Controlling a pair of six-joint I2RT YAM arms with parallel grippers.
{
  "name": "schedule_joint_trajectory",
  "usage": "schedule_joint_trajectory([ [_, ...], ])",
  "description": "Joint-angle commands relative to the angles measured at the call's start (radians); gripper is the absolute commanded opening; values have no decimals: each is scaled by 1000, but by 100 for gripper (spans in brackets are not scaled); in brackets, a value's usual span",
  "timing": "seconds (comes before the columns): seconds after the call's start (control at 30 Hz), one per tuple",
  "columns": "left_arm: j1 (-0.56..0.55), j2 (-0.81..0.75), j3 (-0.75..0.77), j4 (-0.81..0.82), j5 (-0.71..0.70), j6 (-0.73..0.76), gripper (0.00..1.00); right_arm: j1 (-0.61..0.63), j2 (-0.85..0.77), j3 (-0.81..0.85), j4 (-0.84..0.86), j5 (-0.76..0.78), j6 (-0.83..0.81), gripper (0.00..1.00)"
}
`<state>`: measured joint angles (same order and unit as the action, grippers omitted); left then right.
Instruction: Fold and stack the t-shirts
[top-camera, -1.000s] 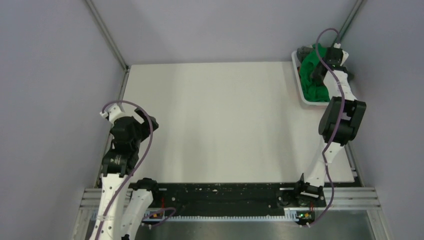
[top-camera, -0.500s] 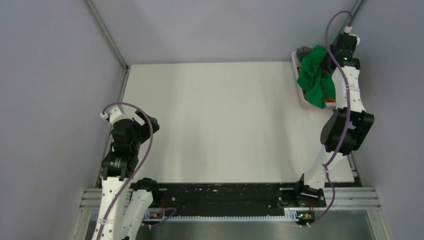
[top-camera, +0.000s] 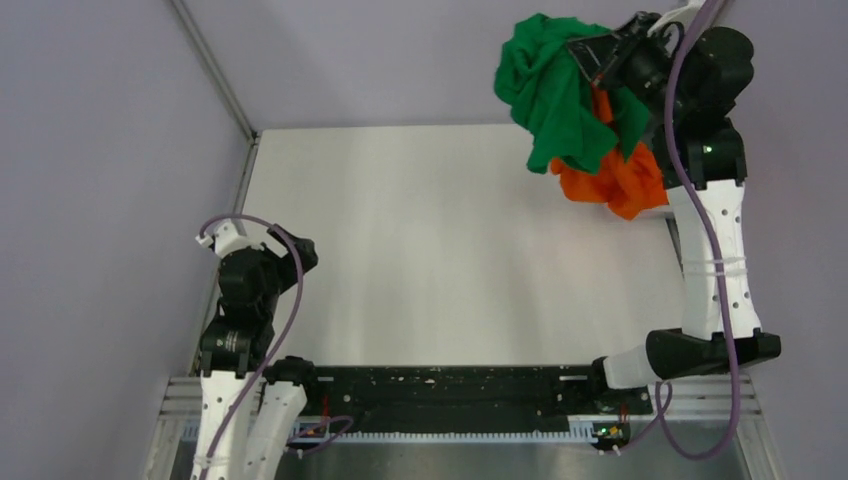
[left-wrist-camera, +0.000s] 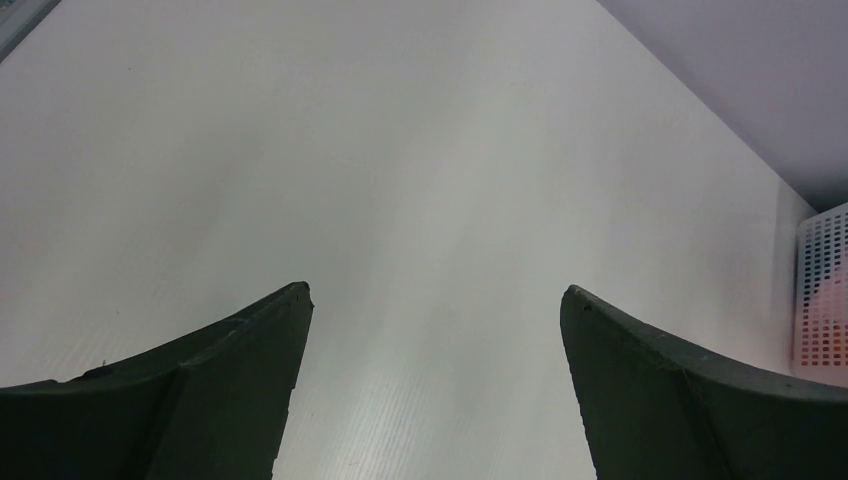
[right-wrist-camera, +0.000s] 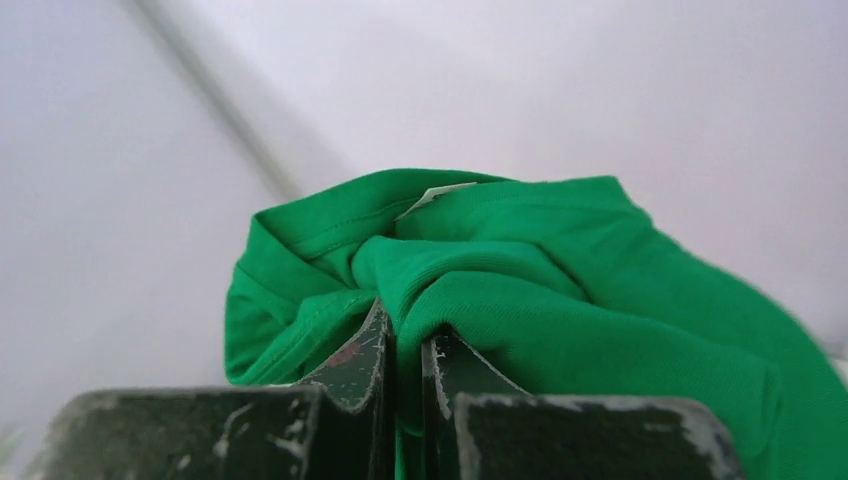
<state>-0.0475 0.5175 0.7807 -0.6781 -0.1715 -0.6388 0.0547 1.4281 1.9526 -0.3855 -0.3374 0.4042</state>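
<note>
1. My right gripper (top-camera: 597, 58) (right-wrist-camera: 405, 335) is clamped on a fold of the green t-shirt (top-camera: 555, 95) (right-wrist-camera: 560, 290). The wrist view shows the jaws drawn nearly together, with cloth squeezed in the slit between them.
2. The green t-shirt hangs crumpled from that grip, raised above the table (top-camera: 430, 250) (left-wrist-camera: 400, 150) at about 1 o'clock in the overhead view. A small white label (right-wrist-camera: 435, 195) shows at its collar.
3. The orange t-shirt (top-camera: 615, 180) is bunched against the green one's lower edge, at 5 o'clock of it. The two are touching, but I cannot tell whether the orange cloth hangs free or rests on something beneath.
4. The right arm (top-camera: 715, 260) stands stretched tall along the table's 3 o'clock side, its wrist tipped toward the far corner.
5. My left gripper (top-camera: 293, 250) (left-wrist-camera: 435, 290) has its fingers spread wide with nothing between them. It is poised over bare white table at roughly 8 o'clock, well apart from both shirts.
6. At the 3 o'clock edge of the left wrist view stands a white perforated basket (left-wrist-camera: 822, 290) — pink colour shows through its lower holes.
</note>
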Motion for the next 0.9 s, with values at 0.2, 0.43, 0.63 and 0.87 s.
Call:
schedule_joint_trajectory([
  [0.2, 5, -60, 40, -56, 0, -13, 99, 272, 47, 3, 169, -261, 49, 0],
  [0.43, 5, -71, 43, -72, -31, -15, 99, 273, 61, 2, 100, -78, -11, 0],
  [0.63, 5, -56, 36, -62, -28, -23, 99, 273, 29, 26, 57, 80, -67, 0],
  [0.87, 5, -38, 35, -59, -25, -21, 99, 269, 16, 1, -36, 188, -135, 0],
])
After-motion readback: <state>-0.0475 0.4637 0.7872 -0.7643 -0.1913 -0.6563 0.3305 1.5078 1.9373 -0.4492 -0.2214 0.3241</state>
